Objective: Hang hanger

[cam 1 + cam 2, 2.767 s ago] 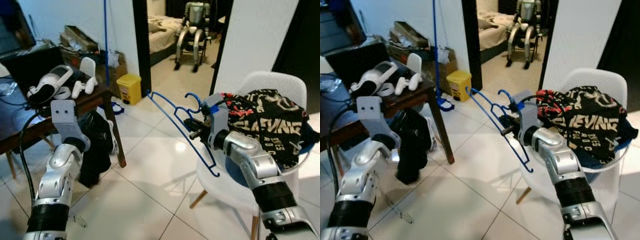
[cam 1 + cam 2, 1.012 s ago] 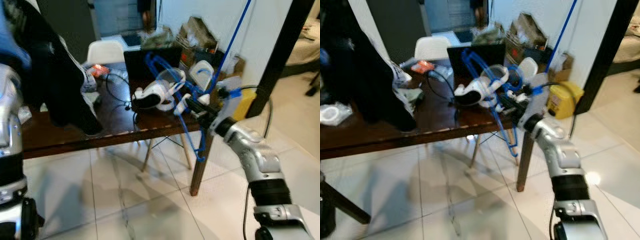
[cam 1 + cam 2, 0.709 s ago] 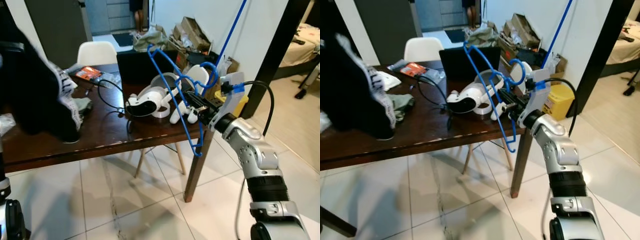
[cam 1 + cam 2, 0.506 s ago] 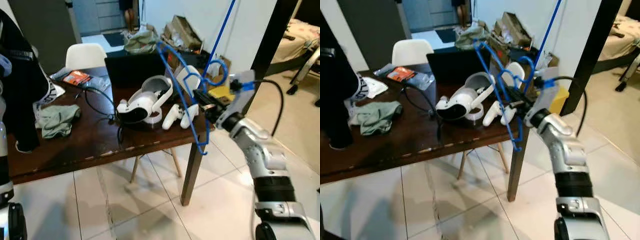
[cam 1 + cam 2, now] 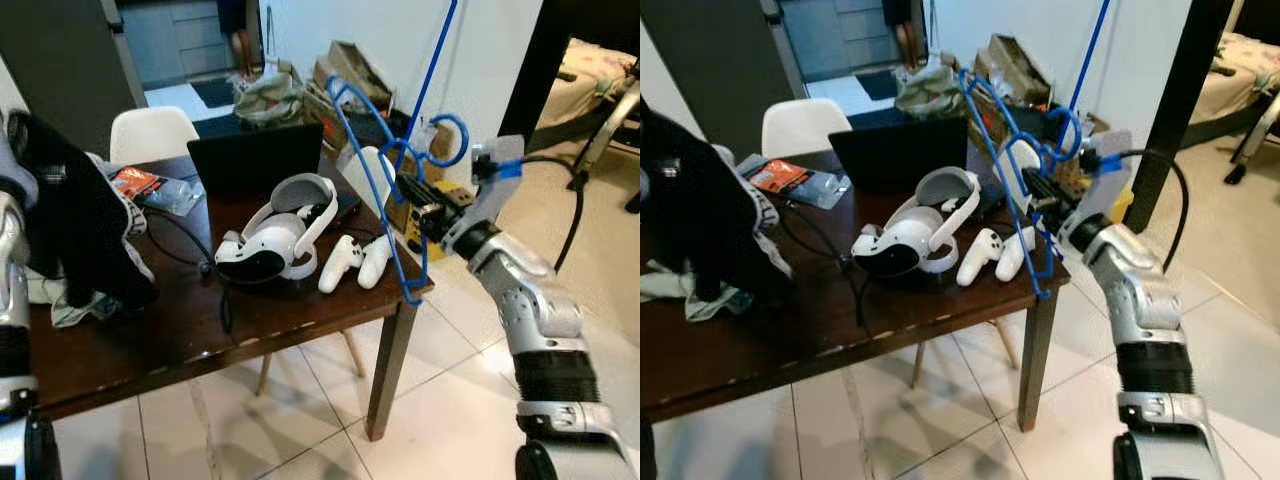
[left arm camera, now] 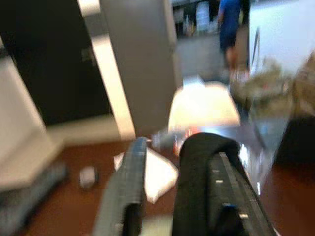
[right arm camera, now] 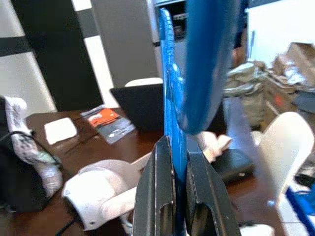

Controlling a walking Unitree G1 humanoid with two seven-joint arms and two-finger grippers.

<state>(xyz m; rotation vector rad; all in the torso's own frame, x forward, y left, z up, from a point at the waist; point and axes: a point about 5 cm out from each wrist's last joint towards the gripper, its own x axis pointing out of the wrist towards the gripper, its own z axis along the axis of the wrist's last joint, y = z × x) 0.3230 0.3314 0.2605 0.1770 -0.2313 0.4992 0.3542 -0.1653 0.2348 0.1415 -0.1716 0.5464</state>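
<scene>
The hanger (image 5: 380, 170) was bright blue, pinched between black fingers (image 7: 160, 196) of the silver right arm. The table (image 5: 250, 320) was dark brown; the headset (image 5: 270, 235) white; the garment (image 5: 75, 220) black, perhaps white-printed.

Table (image 5: 150, 340): headset (image 5: 268, 240) centre, controllers (image 5: 358, 262) beside it, laptop (image 5: 255, 160) behind, white chair (image 5: 152, 132) beyond.
</scene>
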